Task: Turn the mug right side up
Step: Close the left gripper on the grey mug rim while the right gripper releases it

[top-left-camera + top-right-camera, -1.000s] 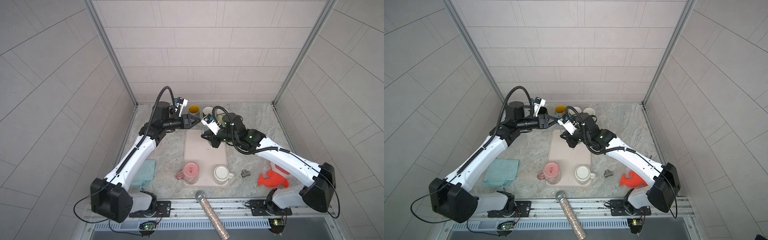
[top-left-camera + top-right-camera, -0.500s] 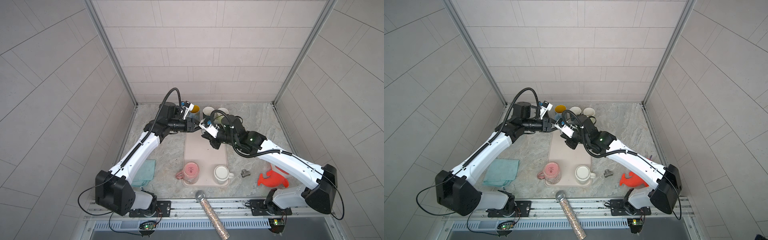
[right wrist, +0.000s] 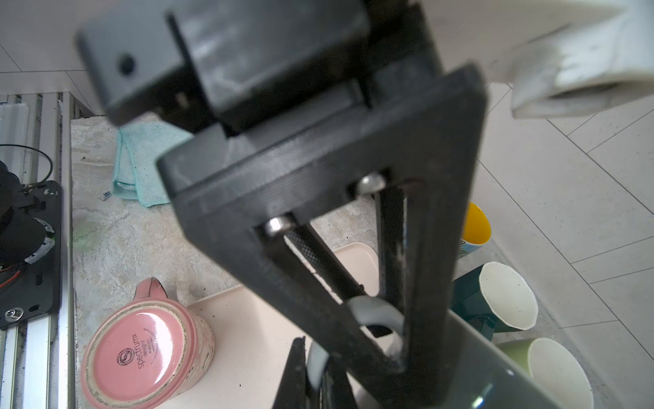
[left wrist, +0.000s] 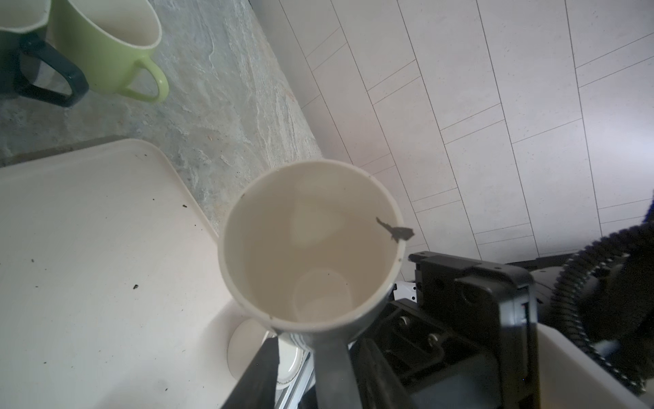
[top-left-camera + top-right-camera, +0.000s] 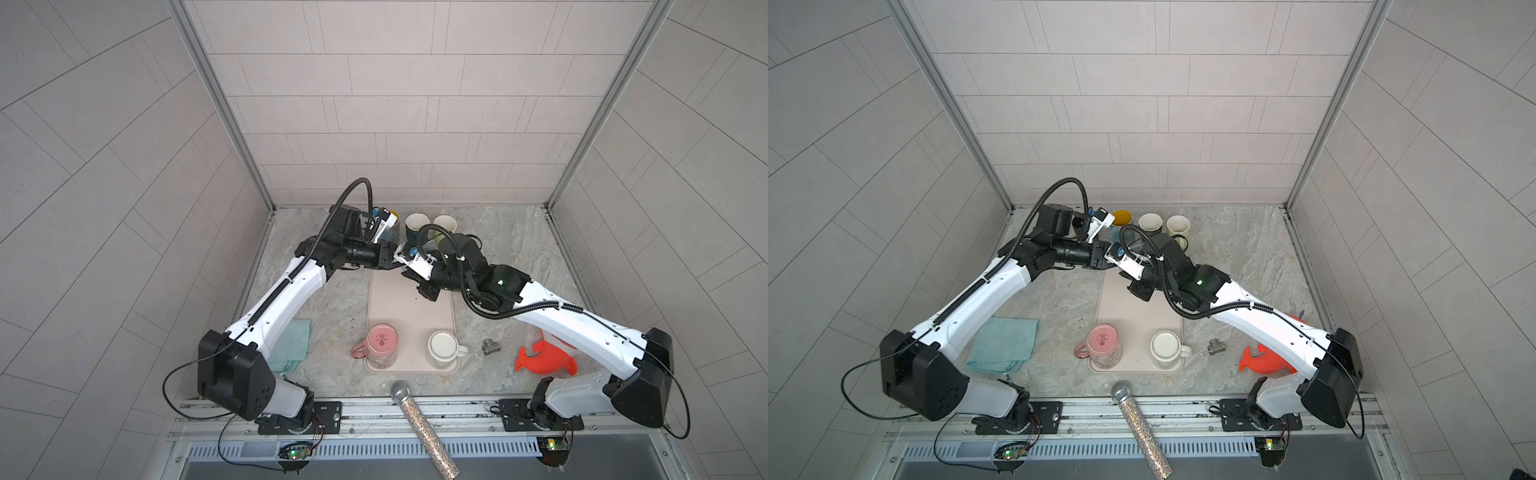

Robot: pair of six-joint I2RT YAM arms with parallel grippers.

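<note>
A grey marbled worktop [image 5: 511, 257] was enclosed by pale tiled walls, and a long beige tray [image 5: 409, 309] was laid along its middle. Above the far end of this tray the grey mug [image 4: 308, 248] was held in the air between the two arms, clear of the tray. It was laid on its side with its cream mouth turned to the left.

The right gripper [image 5: 406, 272] was seen with its fingers [image 3: 295, 375] closed, and the handle [image 3: 371, 313] seemed to be pinched between them. The left gripper [image 5: 392, 262] was positioned at the same handle. Its fingers [image 4: 265, 371] were set partly apart with the handle between them, but whether it was pressed could not be told.

The step was judged to be a passing of the mug from one arm to the other for the turn. The right grip should not be released before the left one is made firm, because a mug held only by a thin handle can swing down. The mouth should be rotated upward slowly, and the mug lowered with its base flat on the free far part of the tray. Care was needed for the upright mugs [image 5: 415, 226] just beyond, and for the pink mug [image 5: 382, 347] set upside down at the near end of the tray.
</note>
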